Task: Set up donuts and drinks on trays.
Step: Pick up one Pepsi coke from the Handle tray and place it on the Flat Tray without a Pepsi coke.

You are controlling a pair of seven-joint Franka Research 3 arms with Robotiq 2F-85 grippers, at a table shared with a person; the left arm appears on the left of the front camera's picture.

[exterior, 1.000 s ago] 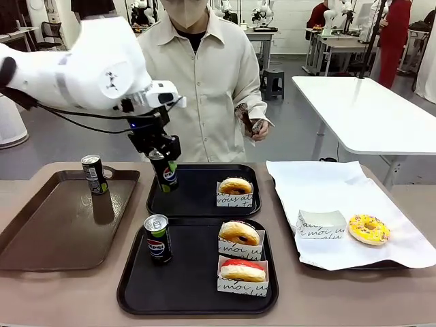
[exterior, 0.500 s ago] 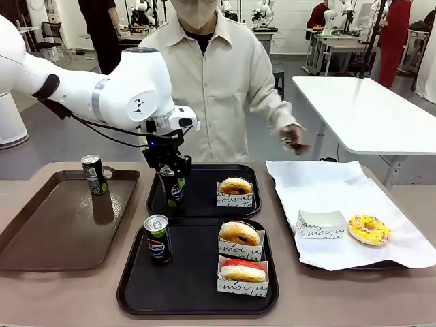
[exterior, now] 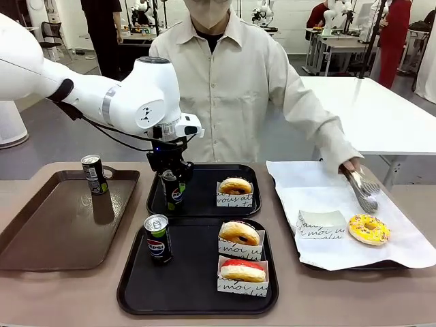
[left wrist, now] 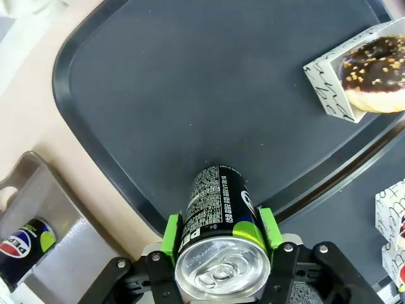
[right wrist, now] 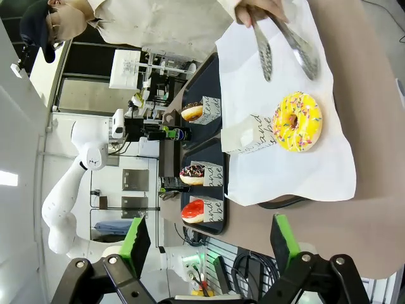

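Observation:
My left gripper (exterior: 172, 178) is shut on a black Pepsi can (exterior: 172, 191) that stands upright at the left of the far black tray (exterior: 201, 199). In the left wrist view the green pads (left wrist: 171, 232) hug the can (left wrist: 218, 218) on both sides. That tray also holds a boxed donut (exterior: 235, 186). The near black tray (exterior: 184, 286) carries a second can (exterior: 157, 238) and two boxed donuts (exterior: 238, 233), one of them iced red (exterior: 242, 269). My right gripper (right wrist: 209, 239) is open and holds nothing.
A third can (exterior: 94, 174) stands on the brown tray (exterior: 48, 231) at the left. On the white paper (exterior: 320, 187) at the right lie a yellow-sprinkled donut (exterior: 368, 229) and an empty box (exterior: 320, 223). The person's hand holds tongs (exterior: 361, 189) over the paper.
My left arm carried the can rightward and down onto the far black tray. The person's hand with the tongs swung from chest height out over the white paper.

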